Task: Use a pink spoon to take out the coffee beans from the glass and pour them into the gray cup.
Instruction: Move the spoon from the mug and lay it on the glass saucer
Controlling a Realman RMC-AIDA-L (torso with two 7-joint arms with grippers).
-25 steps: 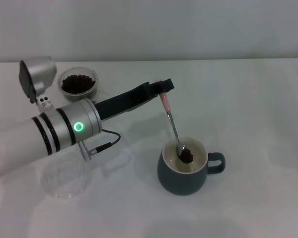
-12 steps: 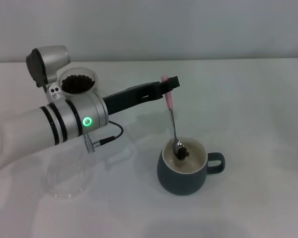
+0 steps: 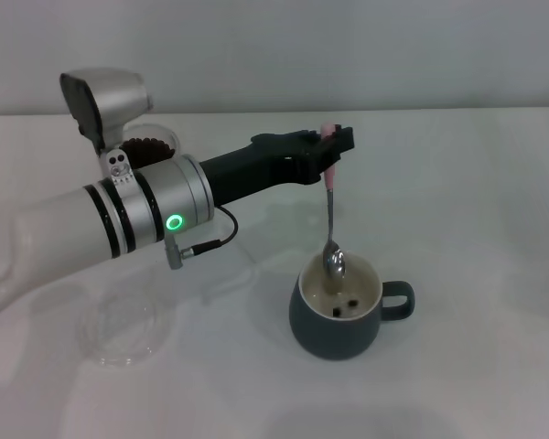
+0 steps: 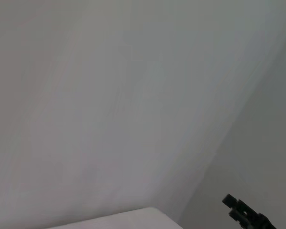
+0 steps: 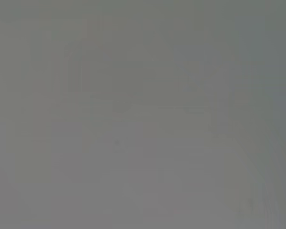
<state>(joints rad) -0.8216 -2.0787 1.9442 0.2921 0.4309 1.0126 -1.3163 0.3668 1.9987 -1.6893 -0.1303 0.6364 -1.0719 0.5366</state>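
Coffee beans (image 3: pixel 346 303) lay as a few dark specks on the cream floor of the gray cup (image 3: pixel 338 315), and from my remote seat I had the left claw (image 3: pixel 333 149) clamped on the pale handle of the pink spoon (image 3: pixel 330 215), which hung almost straight down with its shiny bowl tipped just inside the rim and looking empty. Behind my forearm the glass (image 3: pixel 151 150) sat well apart, its dark heap showing. A flat clear dish (image 3: pixel 119 327) rested on the worktop (image 3: pixel 476 201) near me. My worry was the swing back: a hanging spoon could clip the cup's rim and jolt it, or slip in a thin pinch. The right claw showed nowhere. I could read no brand or writing anywhere, only a green ring light (image 3: pixel 175 222) on the wrist.
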